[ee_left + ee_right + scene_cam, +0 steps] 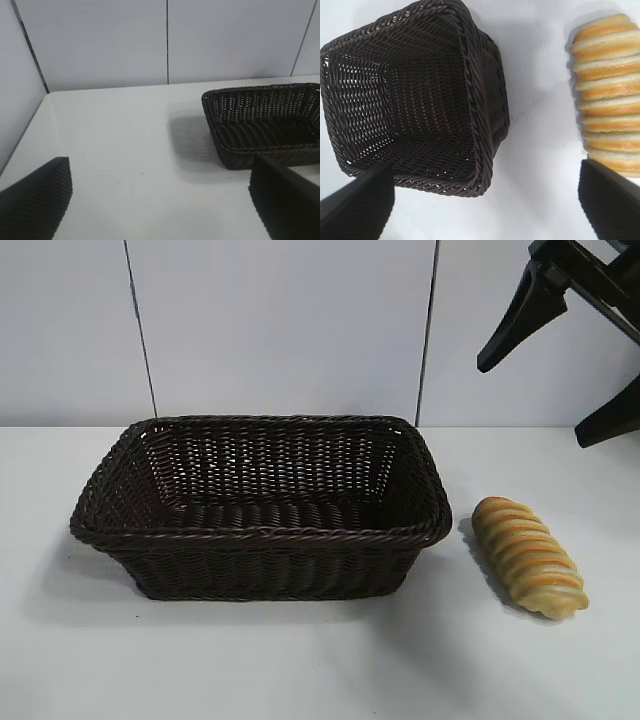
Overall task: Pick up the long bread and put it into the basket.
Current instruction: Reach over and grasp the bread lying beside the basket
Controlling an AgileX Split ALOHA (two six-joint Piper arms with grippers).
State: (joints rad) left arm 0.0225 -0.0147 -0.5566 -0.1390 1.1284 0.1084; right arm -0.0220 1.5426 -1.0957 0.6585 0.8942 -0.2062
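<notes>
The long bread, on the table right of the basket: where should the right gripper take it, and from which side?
Grip the long bread across its middle, coming from above with the open right gripper. It lies flat and apart from the basket, so both long sides are free, and its narrow width should suit the jaws better than its length.

We see the basket (260, 508) at the table's (320, 660) centre-left in the exterior view. The long bread (528, 555) lies on the table just right of it, apart. The right gripper (575, 370) hangs upper right.
</notes>
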